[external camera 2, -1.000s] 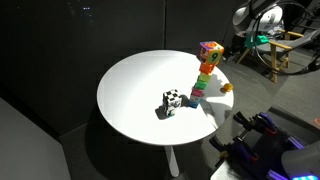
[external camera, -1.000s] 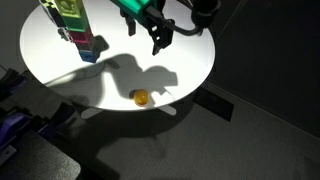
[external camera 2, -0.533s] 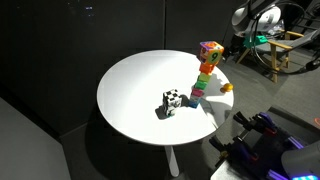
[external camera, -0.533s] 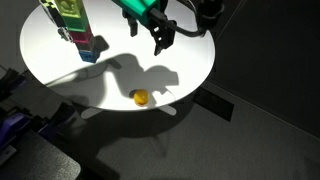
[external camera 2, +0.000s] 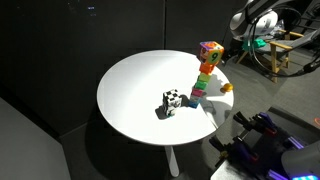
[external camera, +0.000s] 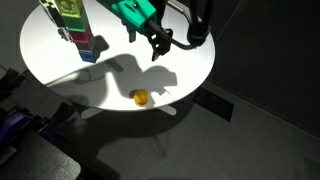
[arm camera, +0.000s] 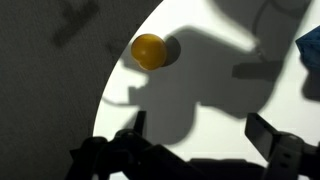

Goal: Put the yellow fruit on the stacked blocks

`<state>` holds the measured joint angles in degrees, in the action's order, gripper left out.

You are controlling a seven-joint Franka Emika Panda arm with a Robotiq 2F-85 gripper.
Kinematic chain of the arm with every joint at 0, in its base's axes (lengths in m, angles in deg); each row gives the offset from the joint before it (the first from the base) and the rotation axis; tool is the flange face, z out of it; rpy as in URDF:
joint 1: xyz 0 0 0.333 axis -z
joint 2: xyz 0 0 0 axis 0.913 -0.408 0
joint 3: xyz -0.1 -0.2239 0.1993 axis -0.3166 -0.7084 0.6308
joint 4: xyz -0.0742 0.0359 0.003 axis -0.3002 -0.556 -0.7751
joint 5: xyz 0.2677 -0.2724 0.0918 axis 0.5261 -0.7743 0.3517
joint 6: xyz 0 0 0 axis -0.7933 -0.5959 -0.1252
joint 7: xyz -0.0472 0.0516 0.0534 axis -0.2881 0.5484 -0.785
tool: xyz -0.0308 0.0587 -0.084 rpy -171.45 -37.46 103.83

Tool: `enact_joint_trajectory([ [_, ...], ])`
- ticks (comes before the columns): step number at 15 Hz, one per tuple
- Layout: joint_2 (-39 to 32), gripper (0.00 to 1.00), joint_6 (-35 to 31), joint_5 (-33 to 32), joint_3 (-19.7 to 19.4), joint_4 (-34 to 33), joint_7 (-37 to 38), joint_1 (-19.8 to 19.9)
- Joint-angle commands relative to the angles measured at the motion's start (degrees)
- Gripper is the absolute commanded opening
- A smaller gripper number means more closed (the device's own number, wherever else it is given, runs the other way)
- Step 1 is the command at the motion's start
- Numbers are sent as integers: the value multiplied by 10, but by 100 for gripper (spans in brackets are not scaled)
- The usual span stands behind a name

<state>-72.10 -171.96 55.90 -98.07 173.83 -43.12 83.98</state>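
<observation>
The yellow fruit (external camera: 141, 97) lies close to the near edge of the round white tabletop (external camera: 190, 70) in an exterior view. It is a small, smooth, ball-shaped piece that rests alone on the bare surface, with the arm's dark shadow falling just behind it. In the wrist view the same fruit (arm camera: 149, 50) sits right at the curved rim, its skin matte and evenly orange-yellow.

Further in, over the middle of the tabletop, hangs the gripper (external camera: 160, 43). It has a teal body with two dark, angular fingers (external camera: 155, 47) pointing down. The jaws stand spread wide with nothing between them, and the wrist view shows both fingers far apart over the shaded white surface. The fruit is well apart from them.

A small cube with a black-and-white chequered pattern (external camera 2: 173, 100) rests near the centre of the tabletop in an exterior view.

To one side of the tabletop's middle rise the stacked blocks (external camera: 72, 25). They form a tall, narrow tower of hard-edged cubes, printed orange at the top, pink below and blue at the foot. In an exterior view the column (external camera 2: 207, 72) looks slightly crooked, its top cube turned askew. The tower stands well apart from the fruit.
</observation>
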Motion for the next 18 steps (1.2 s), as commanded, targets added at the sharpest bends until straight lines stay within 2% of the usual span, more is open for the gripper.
enact_joint_trajectory([
  [1, -20, 100, -12, -1, 10, -9, -13, 16],
  [11, -82, 100, -75, 0, 25, -14, -46, 58],
  [18, -118, 100, -82, -6, 34, -19, -34, 70],
])
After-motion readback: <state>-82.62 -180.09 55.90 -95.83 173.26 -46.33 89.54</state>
